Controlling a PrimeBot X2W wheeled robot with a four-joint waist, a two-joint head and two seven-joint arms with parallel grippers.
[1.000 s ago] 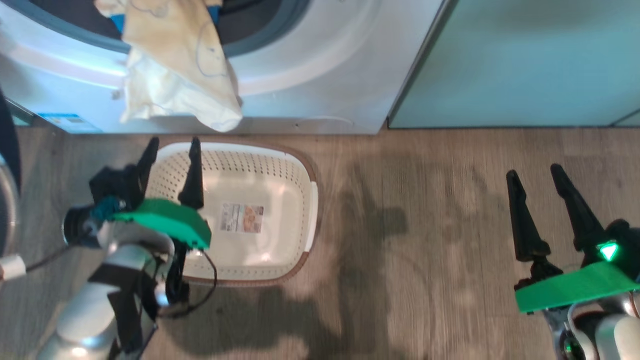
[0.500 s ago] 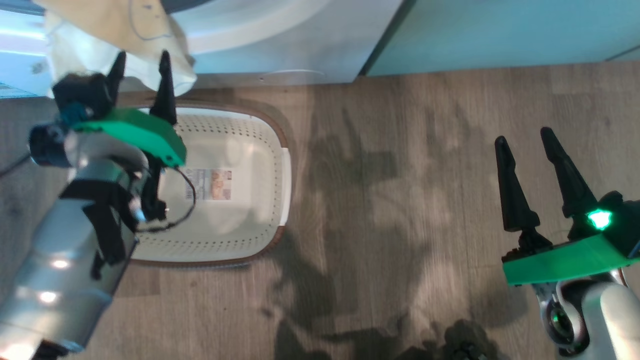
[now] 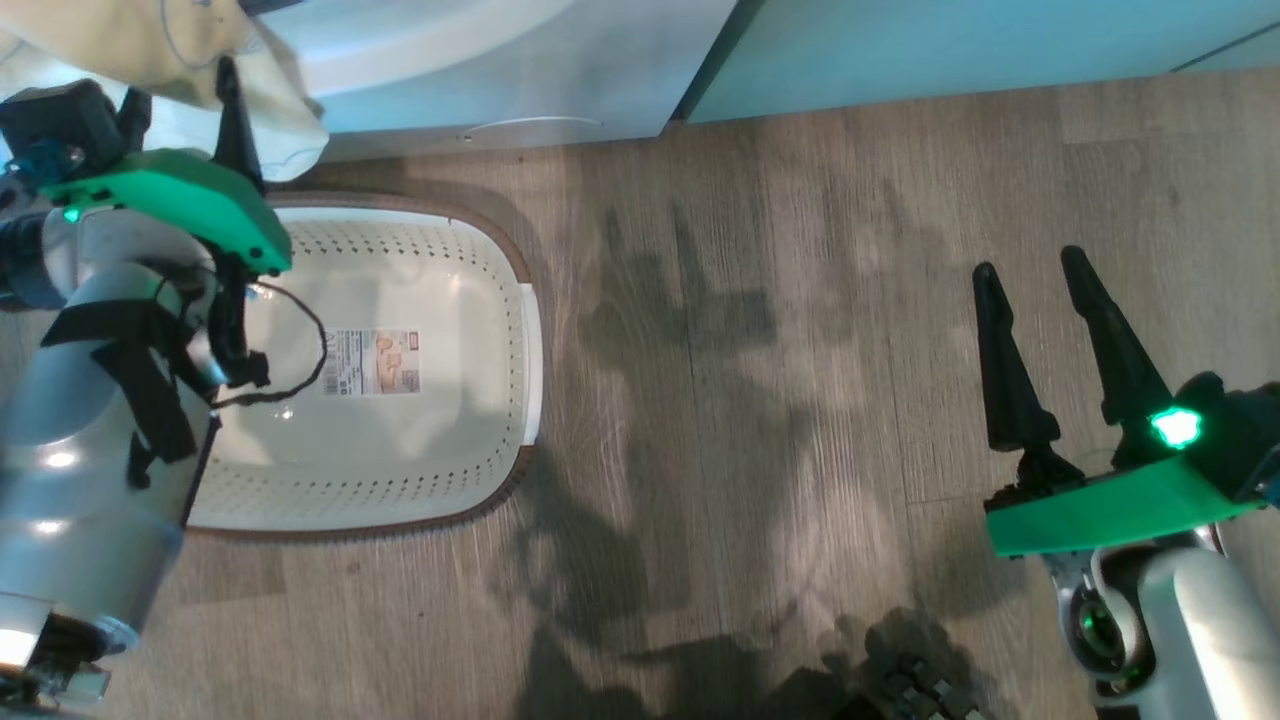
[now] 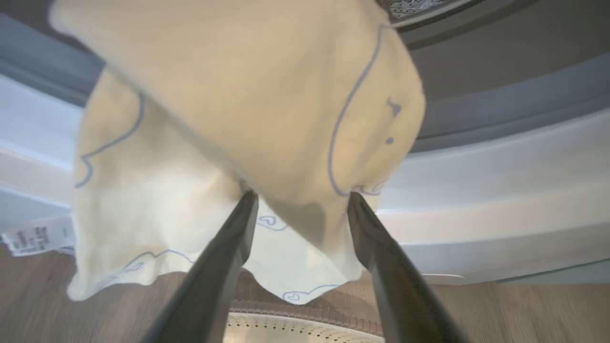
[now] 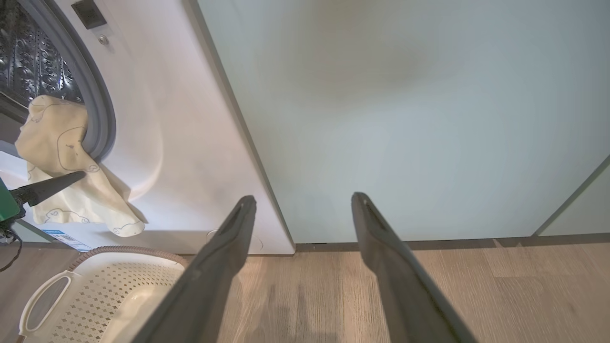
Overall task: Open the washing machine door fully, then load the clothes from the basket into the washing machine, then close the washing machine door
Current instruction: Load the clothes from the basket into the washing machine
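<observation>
The clothes hang from the grey drum mouth down the white front of the washing machine, at the upper left of the head view, above the basket. The left claw stands wide open, tips at the cloth, gripping nothing. The right claw, equally spread and empty, hovers over the floor at lower right. Most of the cloth hangs outside the drum, so its weight could drag it out, or the door could trap it.

Left pincer, right pincer: long tapered black fingers, green wrist plates. Silver forearms; left has black straps, looped black cable; right a lit green LED.
</observation>
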